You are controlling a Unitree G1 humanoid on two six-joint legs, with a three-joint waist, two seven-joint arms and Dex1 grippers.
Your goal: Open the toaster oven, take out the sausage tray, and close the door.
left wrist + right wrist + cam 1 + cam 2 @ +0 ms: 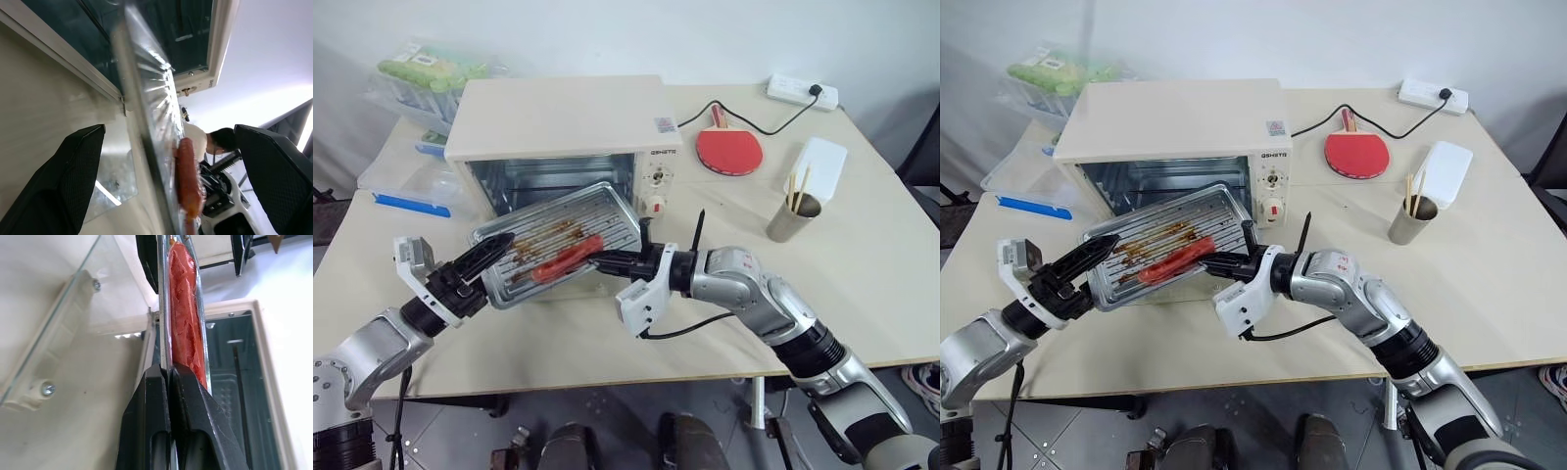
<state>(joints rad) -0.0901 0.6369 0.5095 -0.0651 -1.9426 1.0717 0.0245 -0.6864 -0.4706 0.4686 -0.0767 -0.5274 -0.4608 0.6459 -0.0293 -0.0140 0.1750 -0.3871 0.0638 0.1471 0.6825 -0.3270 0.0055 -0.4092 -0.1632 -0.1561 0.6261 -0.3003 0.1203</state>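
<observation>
Before the toaster oven (558,122), the right gripper (603,260) pinches the sausage tray's (597,206) rim; tilted, its sausage (566,258) could roll off while the left gripper (487,257) gapes.

Lab/test room (bare table (862,294), power strip (800,91)).

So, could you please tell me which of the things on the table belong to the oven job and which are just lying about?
Job:
oven
door, open
tray with sausage
right claw, shut on tray edge
left claw, open at tray's other end

Lying about:
paddle
power strip
cup with sticks
white box
plastic containers
</observation>
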